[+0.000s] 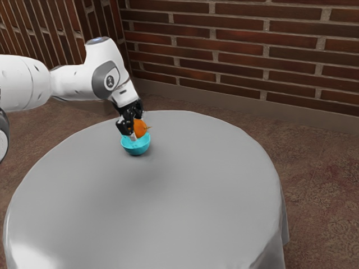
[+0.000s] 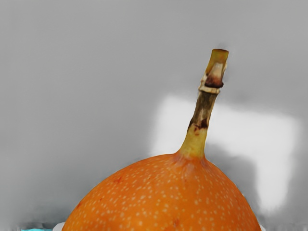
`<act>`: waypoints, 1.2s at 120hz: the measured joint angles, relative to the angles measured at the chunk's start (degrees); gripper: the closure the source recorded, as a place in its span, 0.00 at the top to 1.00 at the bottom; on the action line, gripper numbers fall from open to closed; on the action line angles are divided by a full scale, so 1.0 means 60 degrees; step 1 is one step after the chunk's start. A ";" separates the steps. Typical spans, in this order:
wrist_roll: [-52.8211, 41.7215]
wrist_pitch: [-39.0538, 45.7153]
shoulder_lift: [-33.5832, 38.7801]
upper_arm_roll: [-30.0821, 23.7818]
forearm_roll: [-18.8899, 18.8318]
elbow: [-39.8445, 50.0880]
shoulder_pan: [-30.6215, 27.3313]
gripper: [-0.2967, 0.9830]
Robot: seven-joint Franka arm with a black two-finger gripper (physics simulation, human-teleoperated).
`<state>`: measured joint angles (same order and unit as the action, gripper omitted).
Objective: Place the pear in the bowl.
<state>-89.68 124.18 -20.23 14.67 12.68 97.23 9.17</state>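
In the exterior view my gripper (image 1: 134, 132) is over the cyan bowl (image 1: 136, 148), tilted, near the far side of the table. It is shut on the pear (image 1: 140, 128), an orange, round-bodied fruit whose stem points to the exterior view's right. The pear's body is just above the bowl's rim; whether it touches the bowl I cannot tell. The wrist view shows the pear (image 2: 166, 199) large, with pale speckles and a brownish stem, and a sliver of the cyan bowl (image 2: 36, 230) beside it. The bowl's inside is partly hidden by the gripper and pear.
A round table with a grey cloth (image 1: 168, 207) carries the bowl near its far edge. Behind the table stands a brick wall (image 1: 247, 50), with patterned brown floor (image 1: 320, 168) around. The arm reaches in from the exterior view's left.
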 joint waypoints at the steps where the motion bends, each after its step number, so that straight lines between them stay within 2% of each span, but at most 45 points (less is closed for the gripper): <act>1: 0.0001 -0.0002 -0.0028 0.0025 -0.0013 -0.0048 -0.0015 0.50; 36: 0.0032 -0.0039 -0.1813 0.0075 -0.0081 -0.2113 -0.0995 0.51; 58: 0.0044 -0.0036 -0.3083 0.0049 0.0193 -0.3405 -0.1282 0.51; 94: 0.0062 0.0024 -0.4346 0.0046 0.0773 -0.4459 -0.1527 0.52; 126: 0.0085 -0.0006 -0.4281 0.0045 0.0909 -0.4397 -0.1497 0.69; 132: 0.0136 -0.0041 -0.3734 0.0052 0.0938 -0.3823 -0.1370 0.70; 144: 0.0408 -0.0403 -0.1901 0.0082 0.0890 -0.2002 -0.1006 0.73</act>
<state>-87.23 121.76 -31.63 15.16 18.02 85.22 3.13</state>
